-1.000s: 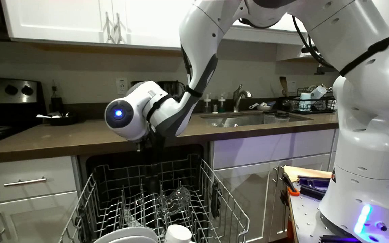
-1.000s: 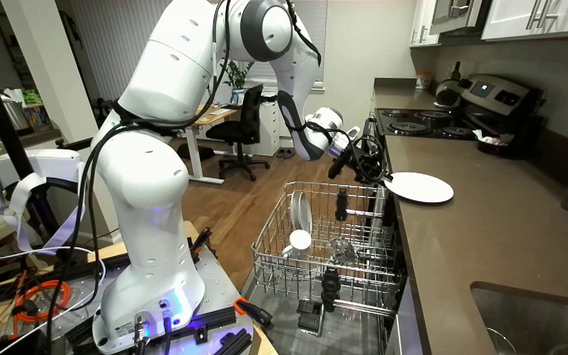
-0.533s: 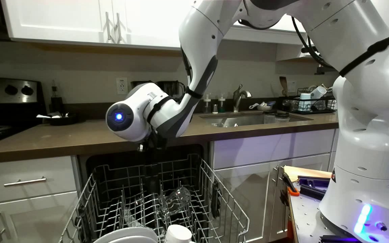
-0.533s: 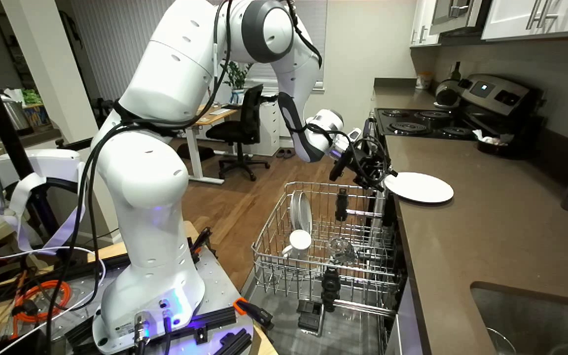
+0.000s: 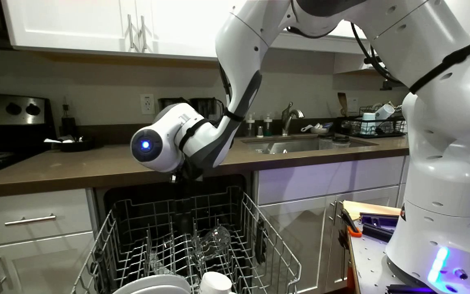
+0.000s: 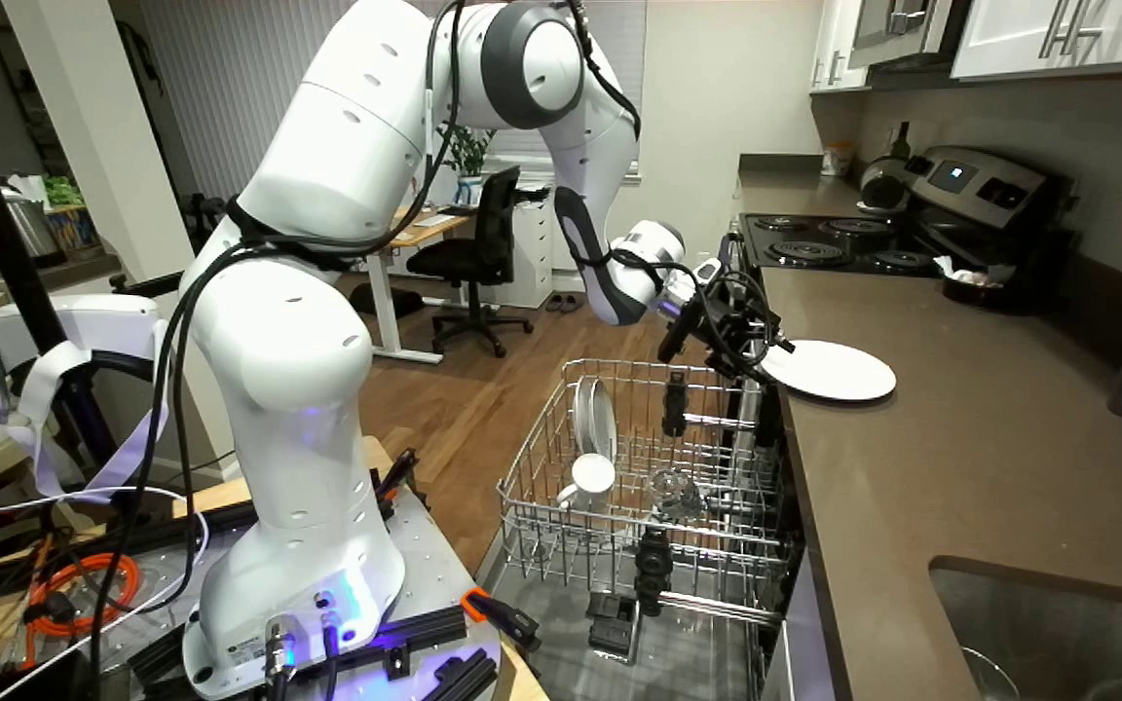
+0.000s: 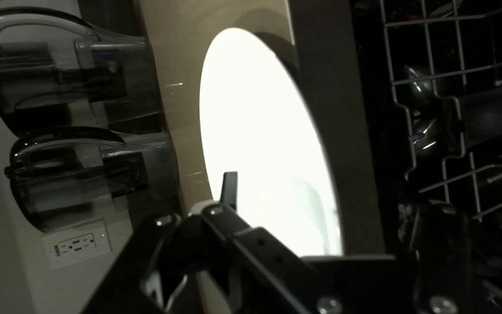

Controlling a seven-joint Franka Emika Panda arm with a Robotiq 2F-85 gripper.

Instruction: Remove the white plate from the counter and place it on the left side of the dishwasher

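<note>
One white plate (image 6: 832, 371) at the edge of the table (image 6: 970, 458), the tool (image 7: 290, 215) spread beside its rim

The white plate lies flat on the table, its near rim seeming to poke past the front edge, close to the pulled-out dishwasher rack (image 5: 180, 247). The tool's two fingers (image 7: 229, 189) stand apart, clamping nothing that I can see; the rim is just by them, though whether either touches it I can't tell.

It ought to handle like any dinner plate: stiff, light enough for the arm (image 5: 239, 53), glossy and slick, easily chipped. I'd take it by that near rim, one finger above and one beneath, well in from the lip, since a pinch at the very edge could let it droop or twist.

The arm seems to block the plate in an exterior view. In the wrist view glare bleaches it to blank white and the black fingers cover the near rim, so a finger under it might not show. The other plates (image 5: 157, 282) in the rack are cut off at the bottom of an exterior view, and the glassware (image 5: 218, 237) is hard to make out.
</note>
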